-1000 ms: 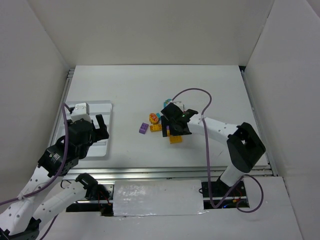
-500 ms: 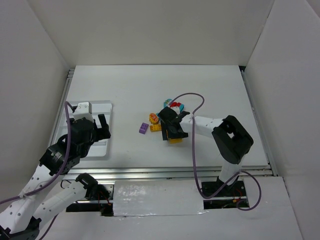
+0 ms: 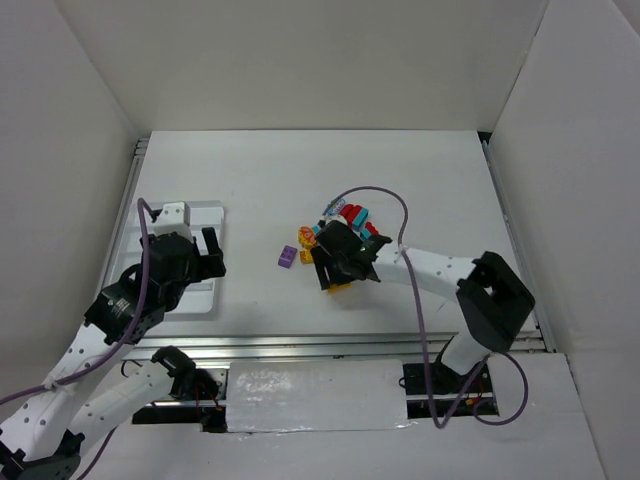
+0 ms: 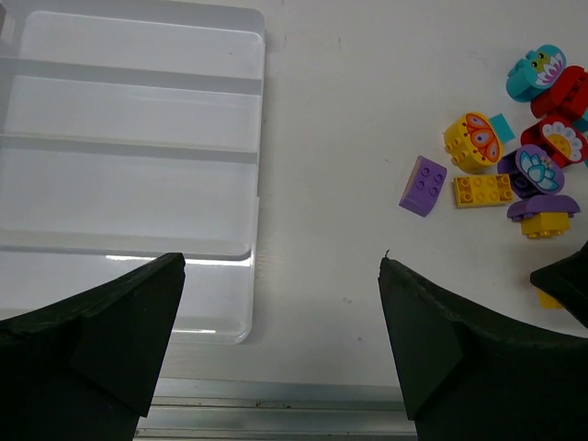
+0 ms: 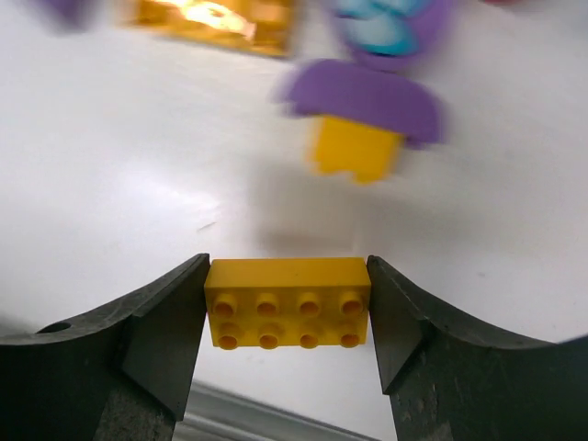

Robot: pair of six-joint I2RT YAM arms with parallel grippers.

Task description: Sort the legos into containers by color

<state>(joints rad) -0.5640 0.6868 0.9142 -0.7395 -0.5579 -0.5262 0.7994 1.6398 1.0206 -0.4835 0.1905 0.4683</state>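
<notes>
Yellow plastic is now clamped in the right pincer (image 5: 287, 322): a yellow brick (image 5: 287, 301) is touched at both short ends, at the bottom middle of the right wrist view. A second back the jaws were spread wider above the pile; they have since been narrowed and shifted to its lower left edge. Whether the brick is off the worktop (image 3: 420, 180) cannot be told. The other legos (image 4: 484, 189) are left scattered at the upper right of the left wrist view, well apart from the tray (image 4: 138, 119), whose rows are seen bare. The left pincer (image 4: 280, 276) is held fully spread over the tray's right edge, with nothing in it. A first yellow piece is judged ready to be carried across.
</notes>
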